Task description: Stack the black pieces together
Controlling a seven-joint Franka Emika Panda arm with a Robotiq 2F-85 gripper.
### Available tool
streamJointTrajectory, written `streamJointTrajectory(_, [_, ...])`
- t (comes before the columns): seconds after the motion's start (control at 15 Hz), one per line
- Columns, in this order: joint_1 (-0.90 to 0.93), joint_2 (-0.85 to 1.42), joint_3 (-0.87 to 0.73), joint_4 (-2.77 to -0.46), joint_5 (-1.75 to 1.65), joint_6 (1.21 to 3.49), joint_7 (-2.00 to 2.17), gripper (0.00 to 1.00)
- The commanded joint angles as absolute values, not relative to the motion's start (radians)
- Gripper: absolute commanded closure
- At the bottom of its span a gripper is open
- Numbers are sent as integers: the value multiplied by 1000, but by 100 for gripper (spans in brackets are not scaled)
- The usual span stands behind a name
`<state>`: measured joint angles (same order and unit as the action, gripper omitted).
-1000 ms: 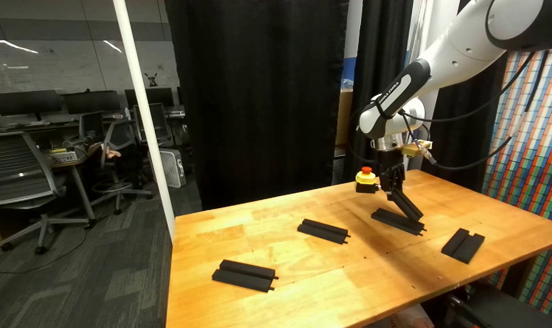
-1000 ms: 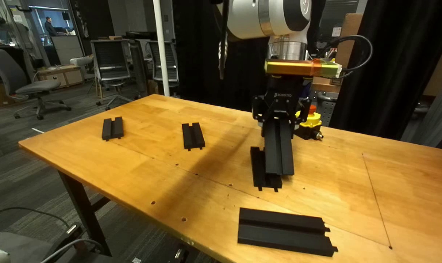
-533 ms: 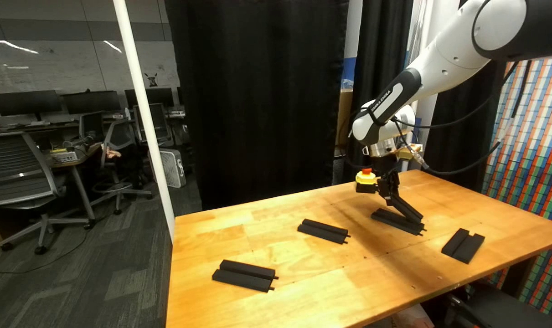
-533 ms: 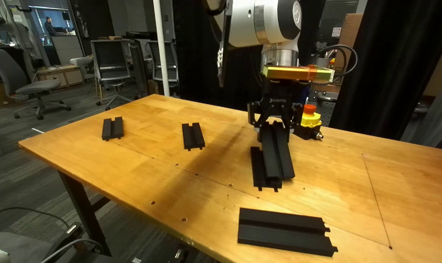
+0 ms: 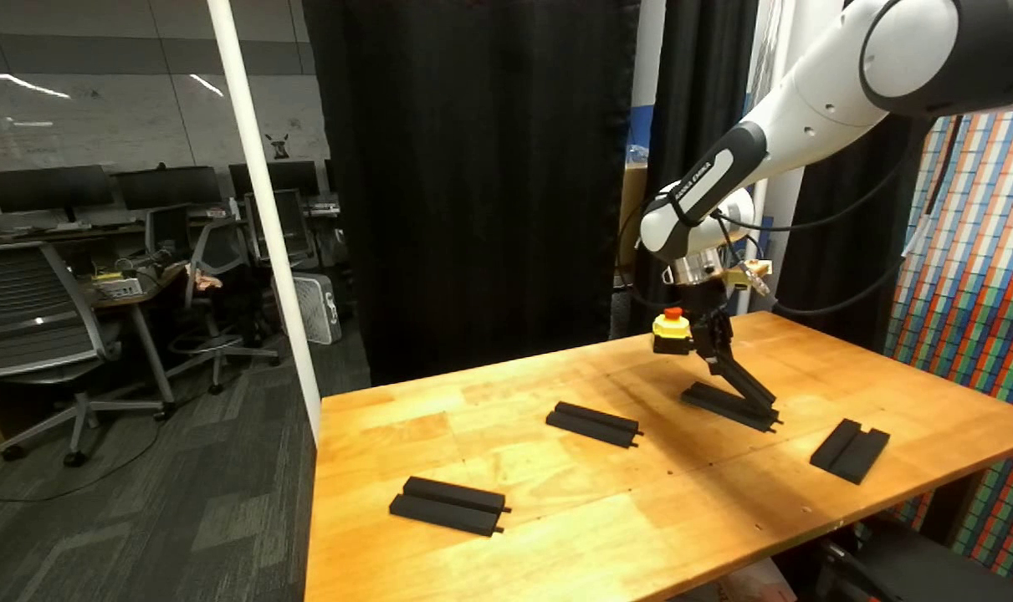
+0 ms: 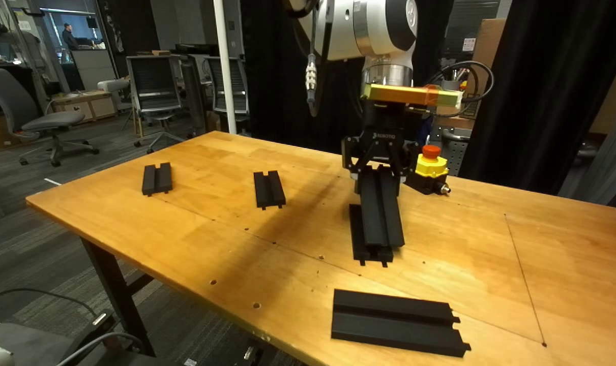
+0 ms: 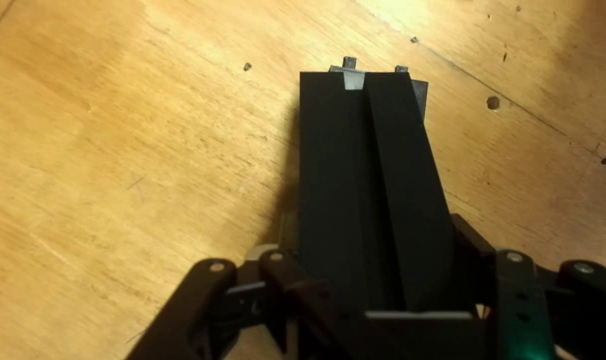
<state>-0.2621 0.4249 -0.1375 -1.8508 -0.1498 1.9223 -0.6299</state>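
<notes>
Clasped by the gripper (image 6: 378,185), the tilted bar (image 6: 382,216) has been shifted further over the lower bar (image 6: 357,236); alignment for stacking (judged imperfect) seems improved.

in an exterior view, a grooved, matte-black tilted piece (image 6: 375,211) slants down toward the near side, its low end over a matching lower piece (image 6: 358,239), contact unclear, while a far left piece (image 6: 164,178), a middle piece (image 6: 275,188) and a near piece (image 6: 394,323) lie flat, all apart.
</notes>
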Motion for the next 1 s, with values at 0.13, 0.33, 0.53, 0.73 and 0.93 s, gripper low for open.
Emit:
streamJointTrajectory(0.13, [-265, 483, -126, -1781, -156, 1852, -623, 53])
streamJointTrajectory(0.33, [-271, 521, -118, -1757, -147, 1841, -632, 53])
streamJointTrajectory(0.53, [-275, 553, -110, -1733, -144, 1833, -637, 53])
streamJointTrajectory(0.73, [-278, 576, -104, -1716, -136, 1837, -634, 53])
streamJointTrajectory(0.93, [-284, 580, -97, -1719, -115, 1862, -632, 53])
